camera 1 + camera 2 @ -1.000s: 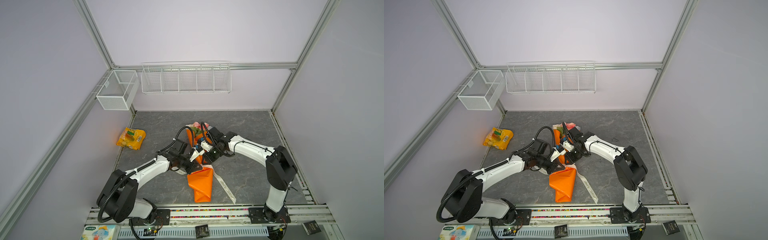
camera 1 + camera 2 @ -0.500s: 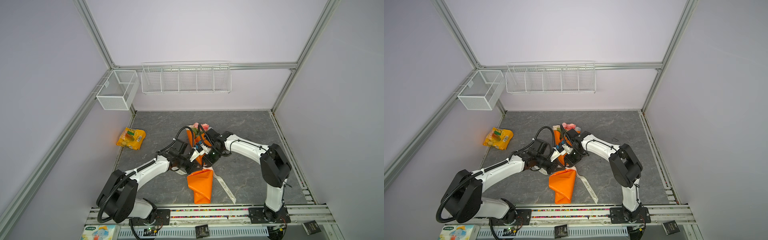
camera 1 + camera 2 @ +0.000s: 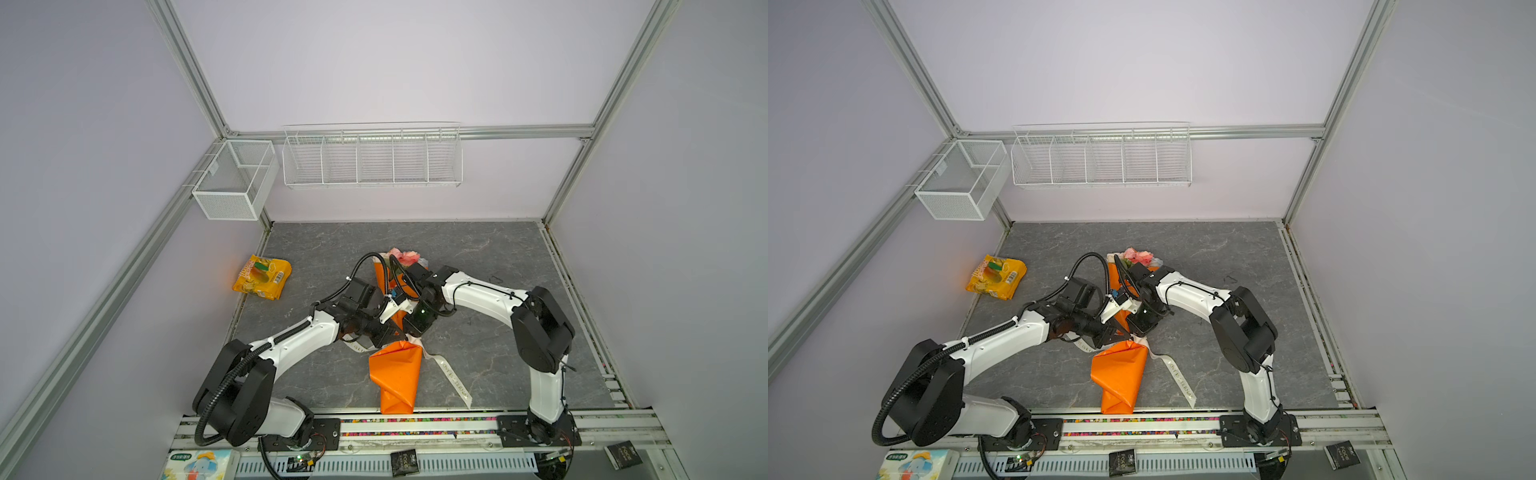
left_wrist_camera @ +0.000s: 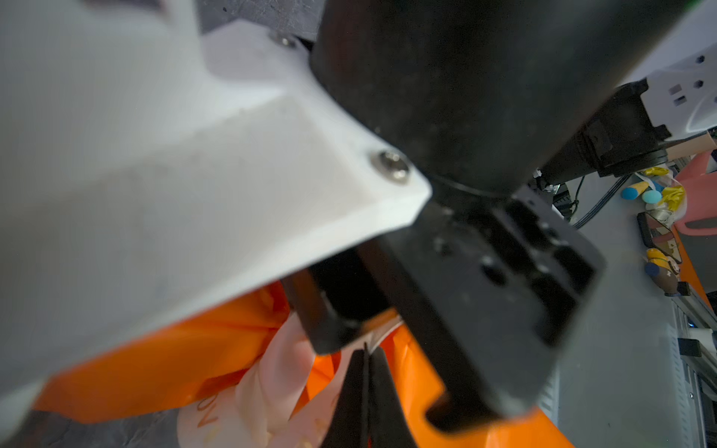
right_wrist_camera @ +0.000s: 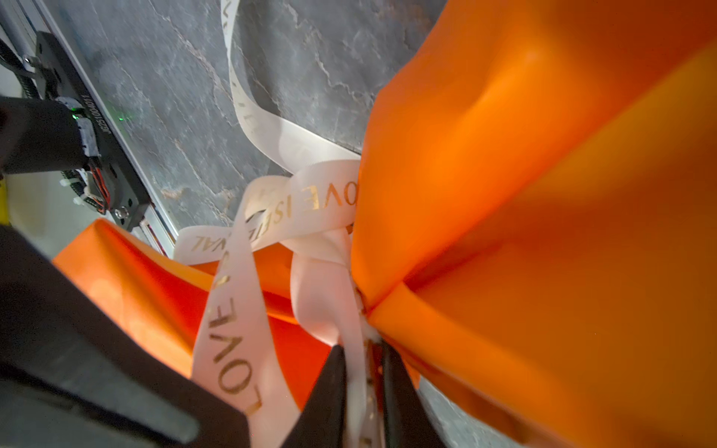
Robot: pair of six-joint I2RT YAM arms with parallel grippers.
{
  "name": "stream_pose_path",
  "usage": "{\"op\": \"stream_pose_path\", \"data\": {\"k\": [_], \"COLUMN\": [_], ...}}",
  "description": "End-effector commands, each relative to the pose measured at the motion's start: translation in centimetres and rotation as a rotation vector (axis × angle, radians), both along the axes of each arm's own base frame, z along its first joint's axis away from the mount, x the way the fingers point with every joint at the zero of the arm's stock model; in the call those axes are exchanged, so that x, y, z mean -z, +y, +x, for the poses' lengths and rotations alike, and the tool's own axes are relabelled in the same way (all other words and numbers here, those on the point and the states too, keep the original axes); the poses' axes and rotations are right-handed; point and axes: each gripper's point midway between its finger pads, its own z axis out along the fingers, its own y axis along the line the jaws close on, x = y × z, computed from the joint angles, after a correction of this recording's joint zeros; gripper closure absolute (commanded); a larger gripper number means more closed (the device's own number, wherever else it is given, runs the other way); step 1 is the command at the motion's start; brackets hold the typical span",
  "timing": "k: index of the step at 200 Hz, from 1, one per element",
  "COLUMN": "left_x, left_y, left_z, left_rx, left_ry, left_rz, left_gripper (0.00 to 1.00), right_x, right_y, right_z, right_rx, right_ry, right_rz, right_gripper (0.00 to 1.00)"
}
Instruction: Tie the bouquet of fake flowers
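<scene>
Cannot see the stems of the bouquet of fake flowers (image 3: pixel 395 374) anywhere: wrapped in orange paper (image 3: pixel 1119 374) and laid lengthways down the middle of the grey table (image 3: pixel 478 249), wide folded end toward the front rail, pinched waist under both wrists. Can make out only a few pink roses (image 3: pixel 402 256) at the far end, just past the wrist of the right arm (image 3: pixel 478 293). Lose most of the left wrist view to the blurred white and black bulk of that arm. Find the left gripper (image 4: pixel 366 362) cut off at that view's edge, fingers pressed flat together; a pale strip at their tips, pinched or not impossible to tell. Find the right gripper (image 5: pixel 362 376) clamped on a bunched strand of the cream ribbon (image 5: pixel 298 201), right at the knot against the paper's waist. Cannot pick out either set of fingertips in both top views.

Against a second ago: see the right gripper slightly nearer the front, still at the waist, and the right elbow swung slightly toward the middle. See the left arm (image 3: pixel 299 340) and the yellow snack bag (image 3: pixel 262 276) where they were, the paper's folded end shifted a little toward the front and left.

See only wall through the wires of the long rack (image 3: pixel 374 160) on the back wall and of the mesh box (image 3: pixel 230 187) on the left rail. Find the snack bag flat at the table's left edge, well apart from the bouquet.
</scene>
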Motion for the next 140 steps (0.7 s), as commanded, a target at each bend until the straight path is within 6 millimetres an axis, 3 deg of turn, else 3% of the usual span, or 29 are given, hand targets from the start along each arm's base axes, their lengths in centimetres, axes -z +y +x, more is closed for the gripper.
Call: {"op": "stream_pose_path", "data": {"k": [1,38,56,75,92,109,140], "left_x": [-1.2,-1.5,-1.5,-1.4,-1.3,-1.3,-1.4], "left_y": [-0.3,-0.2,-0.1,-0.1,-0.1,-0.1,-0.1], "left_z": [0.0,0.1,0.2,0.4,0.4,0.4,0.3], "left_rx": [0.007,0.0,-0.003,-0.01,-0.012,-0.012,-0.01], "left_ry": [-0.035,-0.046,-0.048,-0.051,-0.048,-0.048,-0.049], "left_rz": [-0.03,-0.032,-0.024,-0.016,-0.013,-0.014,-0.016], "left_gripper": [1.0,1.0,1.0,1.0,1.0,1.0,1.0], "right_x": [-1.4,-3.2,-3.1,-2.7,-2.5,-2.4,-2.1], "right_y": [0.1,0.0,0.1,0.0,0.1,0.4,0.2], "right_z": [1.3,1.8,1.9,1.9,1.8,1.4,0.4], "right_rx": [0.038,0.1,0.114,0.116,0.109,0.091,0.037], "right_ry": [-0.062,-0.041,-0.035,-0.032,-0.018,0.003,0.042], "right_rz": [0.043,0.138,0.139,0.131,0.131,0.148,0.125], "right_gripper": [0.85,0.86,0.75,0.74,0.83,0.71,0.63]}}
